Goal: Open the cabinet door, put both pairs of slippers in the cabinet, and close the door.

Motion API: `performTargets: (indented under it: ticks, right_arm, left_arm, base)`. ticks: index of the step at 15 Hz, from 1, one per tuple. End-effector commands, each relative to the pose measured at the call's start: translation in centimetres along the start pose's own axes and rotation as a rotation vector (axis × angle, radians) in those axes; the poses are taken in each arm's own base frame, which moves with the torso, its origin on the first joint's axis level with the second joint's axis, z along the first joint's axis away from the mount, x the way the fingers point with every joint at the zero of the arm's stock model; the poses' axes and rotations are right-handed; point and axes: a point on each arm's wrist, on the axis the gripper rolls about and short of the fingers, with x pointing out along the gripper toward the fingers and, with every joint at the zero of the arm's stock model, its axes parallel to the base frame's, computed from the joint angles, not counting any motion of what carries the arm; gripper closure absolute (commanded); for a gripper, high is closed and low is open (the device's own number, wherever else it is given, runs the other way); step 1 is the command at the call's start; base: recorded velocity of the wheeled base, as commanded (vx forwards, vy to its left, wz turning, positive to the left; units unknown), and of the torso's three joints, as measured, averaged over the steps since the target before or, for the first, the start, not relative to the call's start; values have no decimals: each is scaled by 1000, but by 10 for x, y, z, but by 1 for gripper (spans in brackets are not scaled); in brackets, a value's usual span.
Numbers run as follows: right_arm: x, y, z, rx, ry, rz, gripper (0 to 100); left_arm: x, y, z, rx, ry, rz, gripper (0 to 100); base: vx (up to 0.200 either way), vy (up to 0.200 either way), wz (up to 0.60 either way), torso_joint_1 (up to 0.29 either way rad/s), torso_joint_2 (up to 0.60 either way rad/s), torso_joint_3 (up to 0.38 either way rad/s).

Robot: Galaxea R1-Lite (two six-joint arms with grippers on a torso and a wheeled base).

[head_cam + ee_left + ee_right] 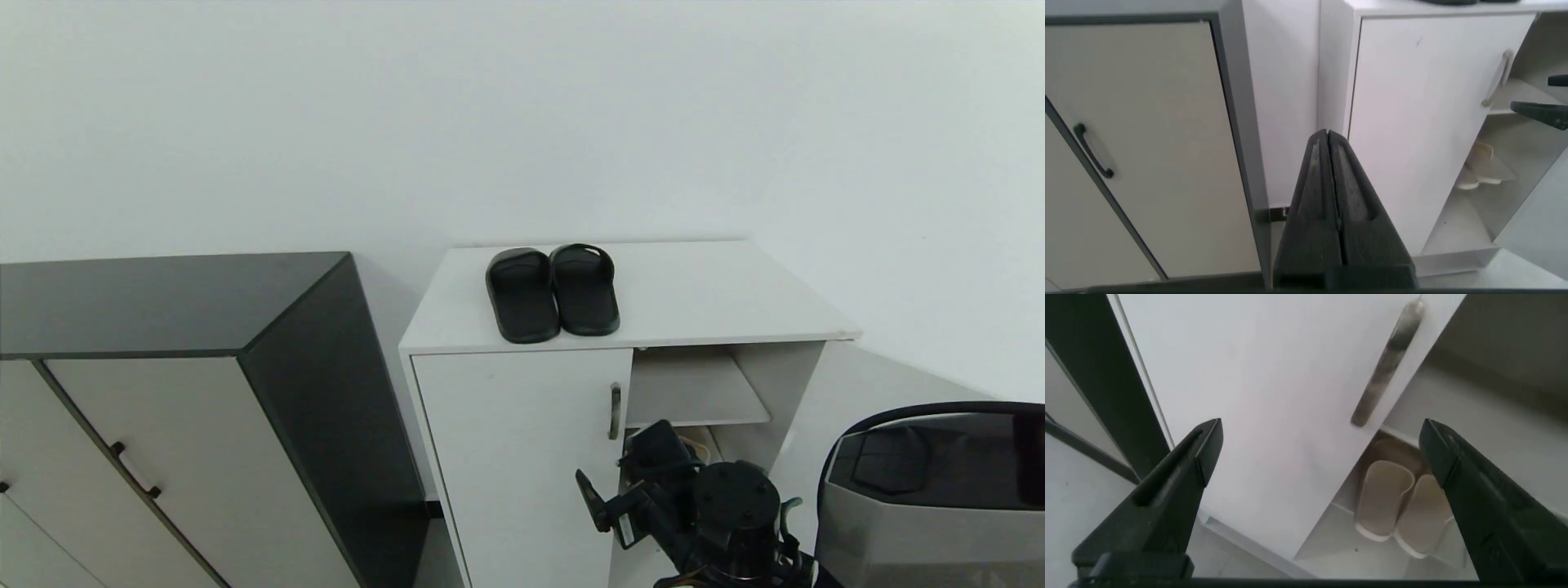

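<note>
Left gripper point(1327, 143): my jaws pressed together, holding nothing. Right gripper point(1321, 437): jaws spread wide, empty, just before the metal bar handle point(1386, 363) of the white cabinet door point(522, 457). Cream slippers point(1404, 502) lie low inside the open side. Black rubber slippers point(553, 292) sit on top, touching. Risk: I pinch one sandal only and nudge its mate off the edge.

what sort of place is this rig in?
Probably a home-style entryway, or a mock-up of one: a white shoe cabinet with black slippers on top and pale slippers inside, beside a dark-topped cabinet against a bare white wall.
</note>
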Motion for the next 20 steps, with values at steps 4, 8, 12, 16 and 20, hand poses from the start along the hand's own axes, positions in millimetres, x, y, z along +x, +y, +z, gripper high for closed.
performTargets:
  ticks: [4,8,12,16,20]
  right_arm:
    - [0,1,-1,-2,3,2,0]
    - [-1,0,-2,-10,7,1,0]
    - [-3,1,-4,-15,16,32,0]
    - [8,3,20,-7,-82,20,0]
    - [9,9,90,165,5,-39,0]
  left_arm:
    - [0,0,0,0,0,0,100]
    - [0,0,0,0,-2,0,100]
    - [0,0,0,0,-2,2,100]
    - [0,0,0,1,0,2,100]
    - [0,0,0,0,-2,0,100]
  base:
    - [0,0,0,235,-552,-322]
    - [0,0,0,262,-591,-332]
    - [0,0,0,191,-422,-229]
    - [0,0,0,12,-18,-12]
    - [0,0,0,0,0,0]
